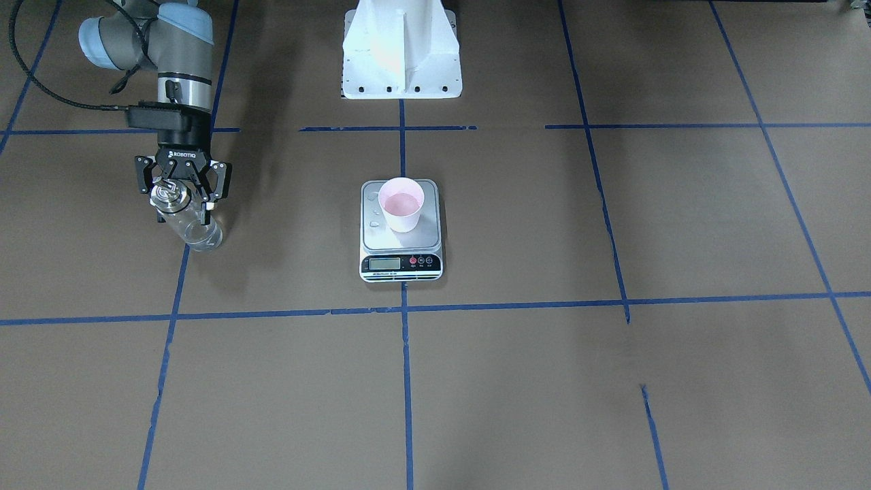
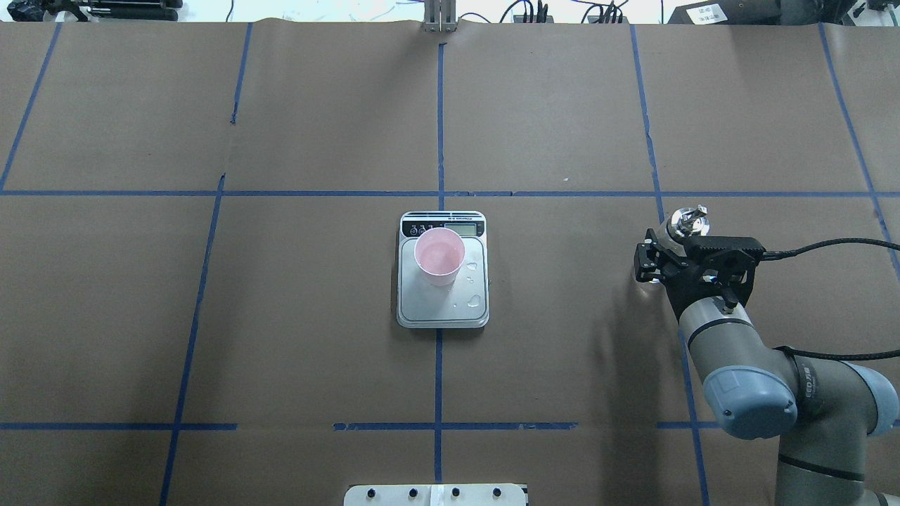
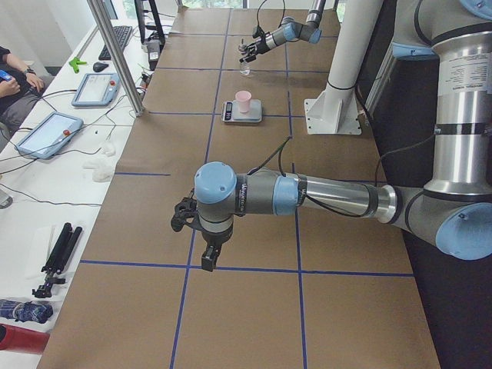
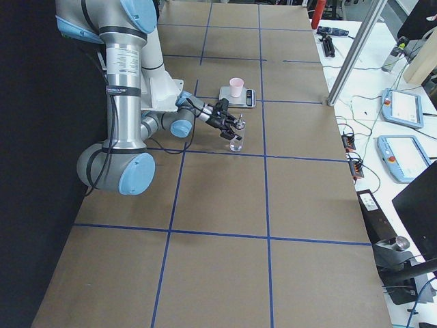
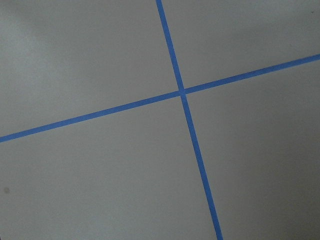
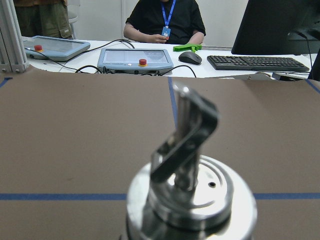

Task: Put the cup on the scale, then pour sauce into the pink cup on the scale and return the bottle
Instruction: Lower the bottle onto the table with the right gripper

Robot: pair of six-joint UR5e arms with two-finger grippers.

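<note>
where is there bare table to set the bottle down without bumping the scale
Bare table runs between the scale and the right gripper, shut on the bottle. The taped squares on the scale's other side are bare in the overhead view too. The only crowded spot is the centre, where the cup stands on the scale.
</note>
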